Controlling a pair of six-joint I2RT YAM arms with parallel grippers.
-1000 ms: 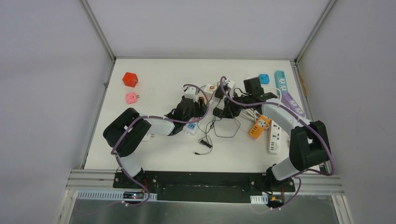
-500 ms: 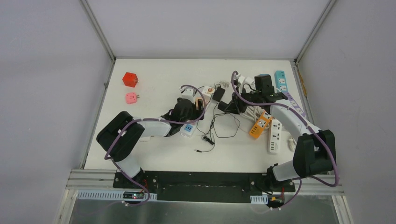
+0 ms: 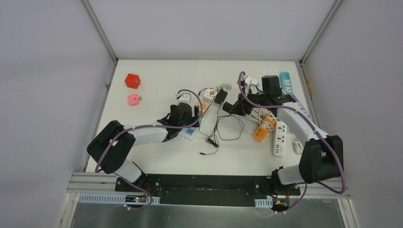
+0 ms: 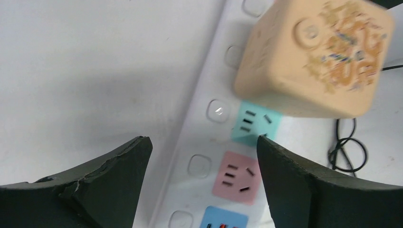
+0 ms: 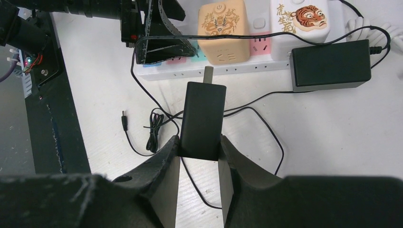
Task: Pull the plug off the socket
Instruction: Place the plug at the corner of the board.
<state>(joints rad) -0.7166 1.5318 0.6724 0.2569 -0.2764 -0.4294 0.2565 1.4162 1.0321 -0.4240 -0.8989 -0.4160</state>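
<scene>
**A:** Where was the black plug (image 5: 204,118)?

**B:** It was off the power strip (image 5: 252,69) and in the air beside its long edge. Its bare metal prong pointed back at the strip's row of sockets. The right fingers (image 5: 172,154) were closed on the plug's body, one on each flat side.

**A:** And the left fingers (image 4: 116,168)?

**B:** They were spread wide over the strip with nothing between them. The wrist view showed the strip's teal socket (image 4: 249,124) and pink socket (image 4: 236,176) in the gap. I couldn't tell whether either tip was touching the strip.

**A:** What was left plugged into the strip?

**B:** A beige cube adapter (image 5: 223,35) sat in it, right beside the left fingers. A white cube with a tiger print (image 5: 299,21) stood one place further along. A black power brick (image 5: 330,64) lay against the strip's edge next to the tiger cube, and its cord ran off past that end.

**A:** Was anything loose on the desk (image 3: 157,76)?

**B:** A thin black cable (image 5: 154,128) lay coiled beside the strip, on the same side as the held plug and below it. A red cube (image 3: 132,80) and a pink cube (image 3: 133,99) sat well away from the strip, out past the left arm. An orange strip (image 3: 263,128) lay on the opposite side of the strip, beyond the right fingers.
</scene>
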